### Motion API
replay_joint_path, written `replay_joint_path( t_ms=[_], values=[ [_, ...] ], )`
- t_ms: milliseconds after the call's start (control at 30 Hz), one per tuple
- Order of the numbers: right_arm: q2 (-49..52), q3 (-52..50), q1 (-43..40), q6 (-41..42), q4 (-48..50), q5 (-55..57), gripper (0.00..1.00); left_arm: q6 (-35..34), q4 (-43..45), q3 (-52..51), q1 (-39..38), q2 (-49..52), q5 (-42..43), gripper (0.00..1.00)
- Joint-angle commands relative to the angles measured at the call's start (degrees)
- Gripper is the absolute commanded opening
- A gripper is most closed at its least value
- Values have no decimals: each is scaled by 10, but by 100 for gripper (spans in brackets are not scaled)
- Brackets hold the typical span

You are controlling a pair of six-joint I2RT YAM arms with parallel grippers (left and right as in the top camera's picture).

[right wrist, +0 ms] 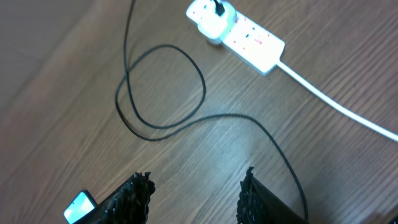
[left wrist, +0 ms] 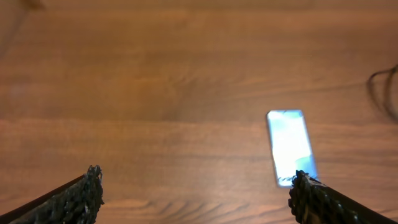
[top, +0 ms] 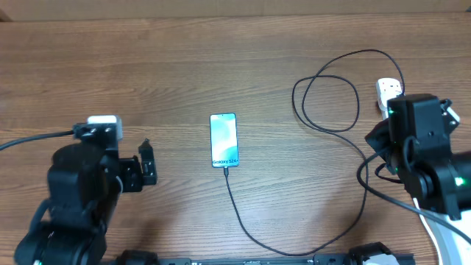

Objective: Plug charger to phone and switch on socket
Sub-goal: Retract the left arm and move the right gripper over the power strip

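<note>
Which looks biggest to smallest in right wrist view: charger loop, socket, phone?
1. charger loop: spans the most frame.
2. socket: most of its body visible.
3. phone: only a corner shows at the bottom edge, so this rank reflects cropping, not real size.

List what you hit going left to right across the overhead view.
left gripper → phone → charger cable loop → socket
</note>
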Motion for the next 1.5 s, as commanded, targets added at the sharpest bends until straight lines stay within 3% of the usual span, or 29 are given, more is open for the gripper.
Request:
replay_joint_path(
  t_ms=[0, 900, 1100, 1233, 1467],
  values=[
    [18, 9, -3, 16, -4, -13, 47, -5, 0, -25, 2, 22, -38, 100],
    [36, 9, -42, 24, -24, 7, 44, -6, 0, -30, 2, 250, -33, 100],
    [36, 9, -42, 24, -41, 25, 43, -6, 0, -30, 2, 190, -33, 100],
    [38, 9, -52, 21, -35, 25, 36, -6, 0, -30, 2, 112, -33, 100],
    [73, 9, -142, -108, 11, -24, 17, -6, 0, -30, 2, -30, -33, 100]
  ],
)
